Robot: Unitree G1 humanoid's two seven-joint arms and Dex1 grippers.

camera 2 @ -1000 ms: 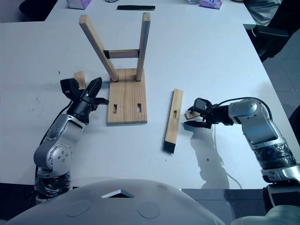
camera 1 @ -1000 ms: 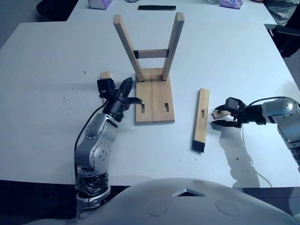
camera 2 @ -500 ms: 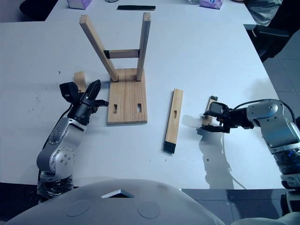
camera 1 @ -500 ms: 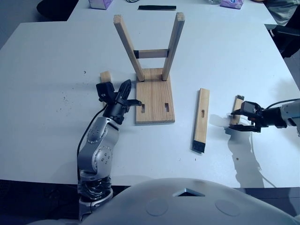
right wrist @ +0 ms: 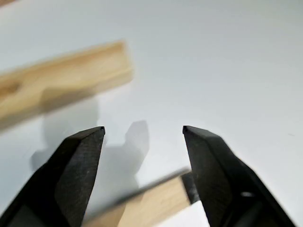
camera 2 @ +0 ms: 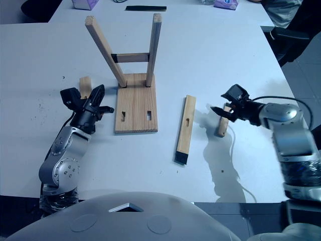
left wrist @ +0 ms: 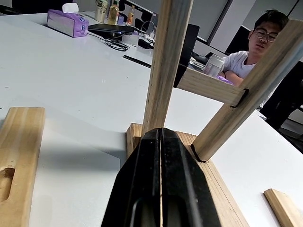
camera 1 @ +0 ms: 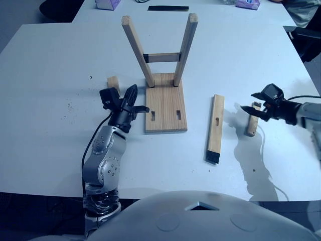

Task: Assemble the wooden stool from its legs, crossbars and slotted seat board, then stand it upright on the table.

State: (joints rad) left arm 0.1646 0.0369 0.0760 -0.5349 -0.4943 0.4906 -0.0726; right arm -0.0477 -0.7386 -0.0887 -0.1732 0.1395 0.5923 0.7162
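While the left gripper (camera 1: 131, 95) sits just beside the left edge of the slotted seat board (camera 1: 164, 113), a careless sideways move could shove the board. That could tip the two legs (camera 1: 138, 52) and their crossbar (camera 1: 161, 57), which stand in the far slots. The near two slots are empty, so half the stool is not yet built. Further right, a loose leg (camera 1: 215, 128) lies flat between the board and a short crossbar (camera 1: 252, 125). A low sweep of the right arm could knock either askew, and a grasp taken at the crossbar's far end could let it swing and slip. The left pincer has its fingers (left wrist: 161, 142) pressed together on nothing; what looks like another leg (camera 1: 113, 82) lies just left of it, mostly hidden by the arm. The right gripper (camera 1: 249, 103) is spread wide and empty over the short crossbar's far end. Whether a fingertip grazes the wood is hard to tell, though it looks clear.
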